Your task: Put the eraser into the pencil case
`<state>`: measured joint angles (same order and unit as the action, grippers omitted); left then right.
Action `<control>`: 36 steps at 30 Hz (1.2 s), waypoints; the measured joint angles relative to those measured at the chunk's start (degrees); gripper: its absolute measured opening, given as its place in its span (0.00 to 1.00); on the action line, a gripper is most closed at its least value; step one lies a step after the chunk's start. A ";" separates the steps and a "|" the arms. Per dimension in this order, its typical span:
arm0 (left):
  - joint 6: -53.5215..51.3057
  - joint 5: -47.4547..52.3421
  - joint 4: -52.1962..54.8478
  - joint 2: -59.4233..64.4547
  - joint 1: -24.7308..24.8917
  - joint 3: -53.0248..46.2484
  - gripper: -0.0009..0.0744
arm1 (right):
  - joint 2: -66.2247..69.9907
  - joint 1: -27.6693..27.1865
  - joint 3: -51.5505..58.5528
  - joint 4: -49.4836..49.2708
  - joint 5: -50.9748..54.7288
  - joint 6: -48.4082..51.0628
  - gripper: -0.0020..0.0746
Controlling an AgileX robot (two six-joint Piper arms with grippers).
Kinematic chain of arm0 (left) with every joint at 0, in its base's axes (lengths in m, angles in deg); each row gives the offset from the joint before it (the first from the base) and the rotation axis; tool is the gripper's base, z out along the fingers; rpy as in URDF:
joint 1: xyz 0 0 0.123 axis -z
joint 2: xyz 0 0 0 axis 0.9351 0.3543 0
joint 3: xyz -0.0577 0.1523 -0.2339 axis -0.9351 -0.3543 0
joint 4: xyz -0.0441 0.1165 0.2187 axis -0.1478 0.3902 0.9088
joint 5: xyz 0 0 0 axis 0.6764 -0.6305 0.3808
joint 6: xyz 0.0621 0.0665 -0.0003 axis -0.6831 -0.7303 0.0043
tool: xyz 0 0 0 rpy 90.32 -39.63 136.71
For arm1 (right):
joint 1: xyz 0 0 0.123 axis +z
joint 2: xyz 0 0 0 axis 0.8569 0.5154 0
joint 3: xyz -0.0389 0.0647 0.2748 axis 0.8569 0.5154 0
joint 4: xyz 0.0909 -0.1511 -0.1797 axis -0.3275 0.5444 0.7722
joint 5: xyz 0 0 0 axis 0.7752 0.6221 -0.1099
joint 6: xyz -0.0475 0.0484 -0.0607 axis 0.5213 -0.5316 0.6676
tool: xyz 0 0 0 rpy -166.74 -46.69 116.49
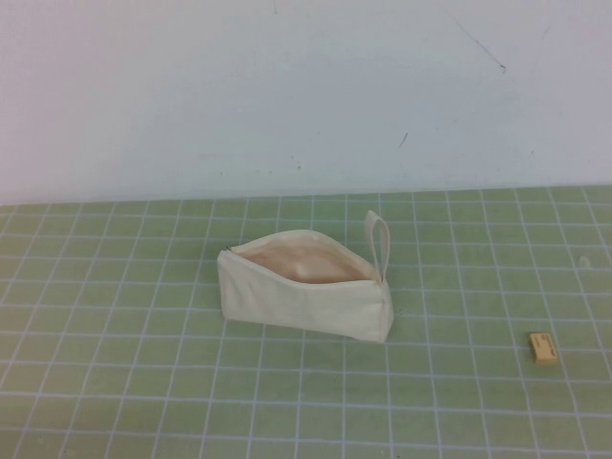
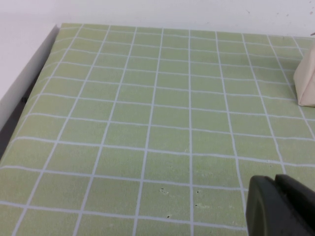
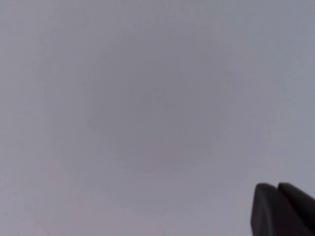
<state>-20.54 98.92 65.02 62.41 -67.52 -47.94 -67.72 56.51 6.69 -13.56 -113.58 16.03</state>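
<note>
The pencil case (image 1: 304, 294) is a cream-white fabric pouch standing on the green grid mat at the middle, its zip open and its peach lining showing, its loop strap (image 1: 380, 239) upright at its right end. One corner of it shows in the left wrist view (image 2: 306, 84). The eraser (image 1: 543, 347) is a tiny yellow-tan block lying on the mat to the far right, apart from the pouch. My left gripper (image 2: 275, 184) is shut and empty, low over bare mat left of the pouch. My right gripper (image 3: 277, 189) is shut and empty, facing a blank grey surface.
The green grid mat (image 1: 143, 382) covers the table up to a white wall (image 1: 287, 86) at the back. In the left wrist view the mat's edge (image 2: 44, 54) meets a white border. Neither arm shows in the high view.
</note>
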 joint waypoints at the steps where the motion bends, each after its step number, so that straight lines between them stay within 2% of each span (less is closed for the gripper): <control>1: 0.00 0.00 0.00 0.00 0.00 0.00 0.01 | 0.00 0.00 -2.98 -0.39 4.41 2.36 0.03; 6: 0.00 0.00 0.00 0.00 0.00 0.00 0.01 | 3.34 0.00 -18.85 -0.88 25.00 9.35 0.03; 11: 0.00 0.00 0.00 0.00 0.00 0.00 0.01 | 15.17 0.00 -34.39 -1.25 46.72 12.07 0.03; 16: 0.00 0.00 0.00 0.00 0.00 0.00 0.01 | 30.22 0.00 -41.88 -1.25 60.94 20.28 0.03; 20: 0.00 0.00 0.00 0.00 0.00 0.00 0.01 | 41.25 0.00 -42.50 -1.63 63.63 26.02 0.03; 24: 0.00 0.00 0.00 0.00 0.00 0.00 0.01 | 52.76 0.00 -42.50 -3.69 63.42 27.44 0.03; 32: 0.00 0.00 0.00 0.00 0.00 0.00 0.01 | 73.96 0.14 -43.98 -16.39 60.17 32.95 0.03; 36: 0.00 0.00 0.00 0.00 0.00 0.00 0.01 | 81.31 3.41 -45.49 -19.59 59.47 36.96 0.03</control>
<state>-20.54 98.92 65.02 62.41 -67.52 -47.94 13.59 59.92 -38.80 -33.15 -54.11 52.99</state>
